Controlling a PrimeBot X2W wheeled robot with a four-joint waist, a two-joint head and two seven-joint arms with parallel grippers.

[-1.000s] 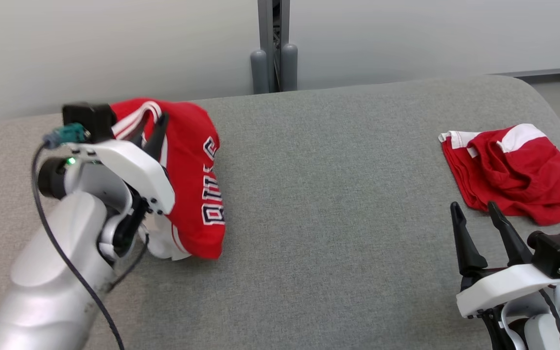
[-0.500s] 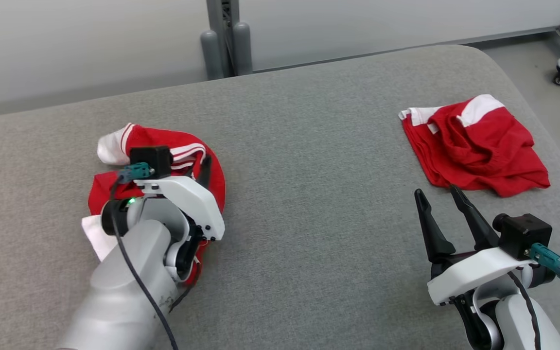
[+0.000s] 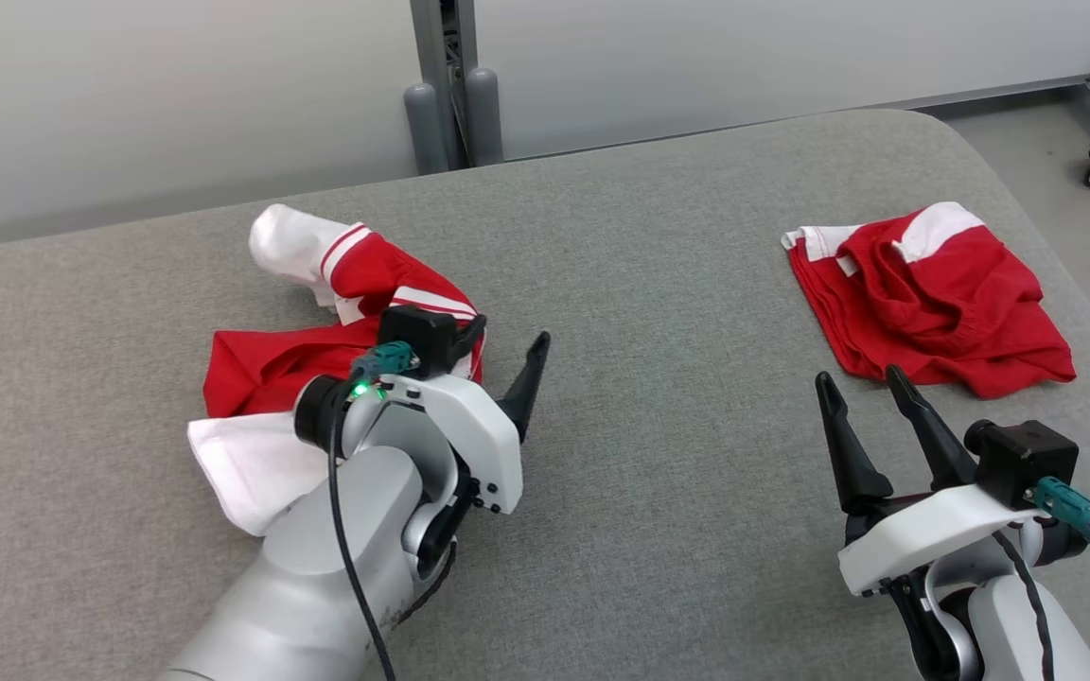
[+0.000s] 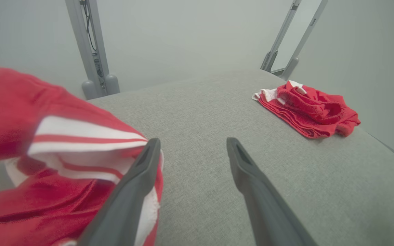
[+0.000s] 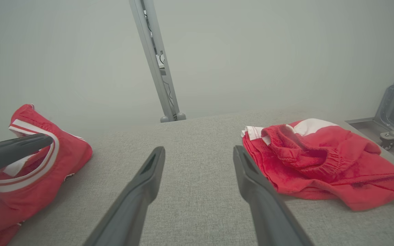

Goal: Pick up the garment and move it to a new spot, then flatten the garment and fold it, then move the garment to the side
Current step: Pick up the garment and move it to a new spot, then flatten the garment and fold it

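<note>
So my left gripper (image 3: 510, 342) is wide open, with nothing between the two dark fingers. It sits low over the grey fabric-covered table (image 3: 659, 284), right at the near-right edge of the crumpled red and white jersey (image 3: 318, 322). In my left wrist view one finger (image 4: 139, 177) lies right against the jersey's white-striped hem, while the other finger has only bare grey cloth under it. Not gripping anything, as far as I can see.

The jersey is lying in a heap on the left part of the table. It's bunched up, nowhere near flat. A white sleeve with red stripes sticks up at the far end, and a white flap spreads out at the near end, partly under my forearm.

My right gripper (image 3: 859, 383) is open too, empty, hanging above the table at the near right with its fingers pointing away from me. Just beyond its tips is a second piece, the folded red shorts with white trim (image 3: 933, 303), lying on the right side of the table, well apart from the jersey. My fingers aren't touching them.

Behind the table's far edge there's a grey metal post (image 3: 450, 85) against a pale wall.
</note>
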